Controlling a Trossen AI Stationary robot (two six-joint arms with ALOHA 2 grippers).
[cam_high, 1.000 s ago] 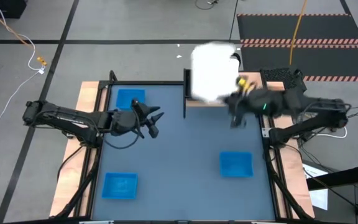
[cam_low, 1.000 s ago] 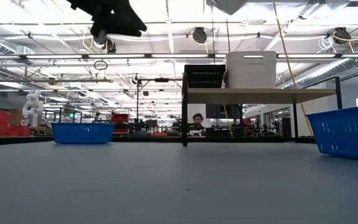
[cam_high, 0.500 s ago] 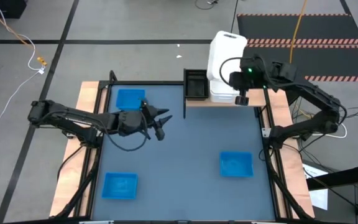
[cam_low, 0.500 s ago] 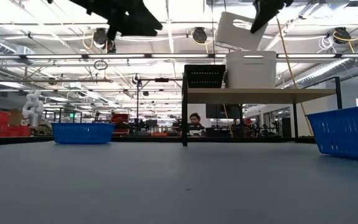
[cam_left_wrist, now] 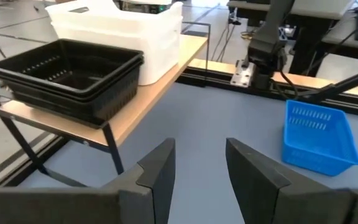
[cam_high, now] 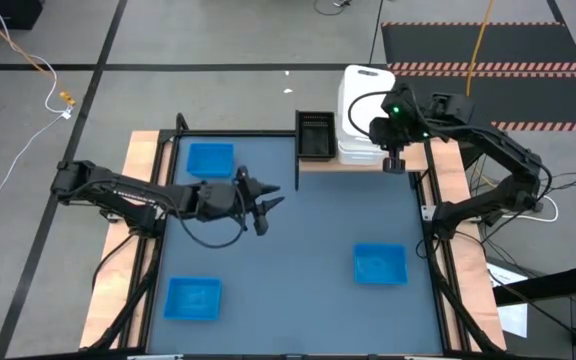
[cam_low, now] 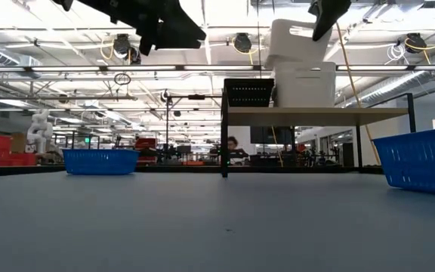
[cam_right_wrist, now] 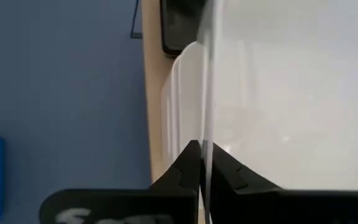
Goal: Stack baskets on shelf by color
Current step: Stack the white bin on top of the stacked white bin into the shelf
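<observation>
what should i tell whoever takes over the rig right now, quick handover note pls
Right gripper: shut on the rim of a white basket, held tilted just above the white stack on the shelf; not yet seated.
Left gripper: open, empty, hovering over mid-table.
Done: black basket stack and white stack sit side by side on the shelf.
Left: lower and release the white basket, then bring up the three blue baskets from the table: far left, near left, near right.
</observation>
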